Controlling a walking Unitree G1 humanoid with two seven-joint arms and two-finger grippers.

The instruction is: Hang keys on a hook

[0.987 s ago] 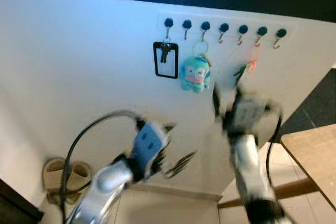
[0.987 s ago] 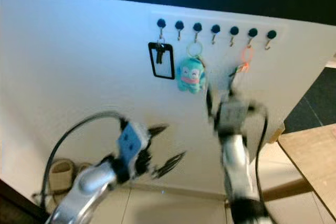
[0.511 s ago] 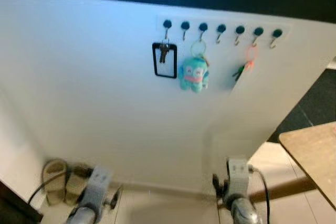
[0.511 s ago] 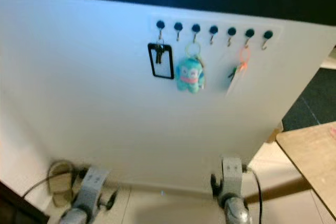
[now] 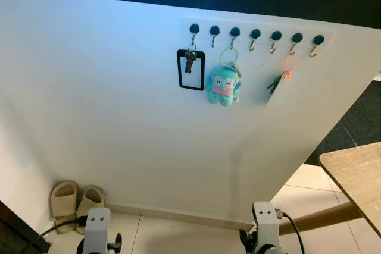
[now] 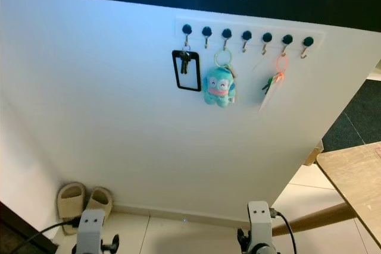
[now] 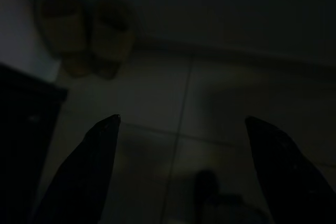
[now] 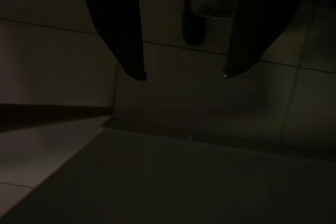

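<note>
Hanging arms: both have dropped since a second ago, when they were raised and blurred before the wall; only the wrist tops show at the lower edge of the head views.
Head views, keys: the keys (image 5: pixel 282 75) on an orange ring hang from the sixth hook (image 5: pixel 295 41) of the hook rail (image 6: pixel 247 31), high above and well apart from both grippers.
Other hangers: a black card holder (image 5: pixel 191 69) and a teal plush charm (image 5: pixel 224 84) hang further left.
Floor: slippers (image 5: pixel 75 201) sit by the wall's base; a wooden table (image 5: pixel 356 175) edges in on the right.
Left wrist view: the left gripper (image 7: pixel 184 124) points down at dark tiles, fingers spread wide, holding nothing.
Right wrist view: the right gripper (image 8: pixel 184 75) points at the floor, fingers apart and empty.
</note>
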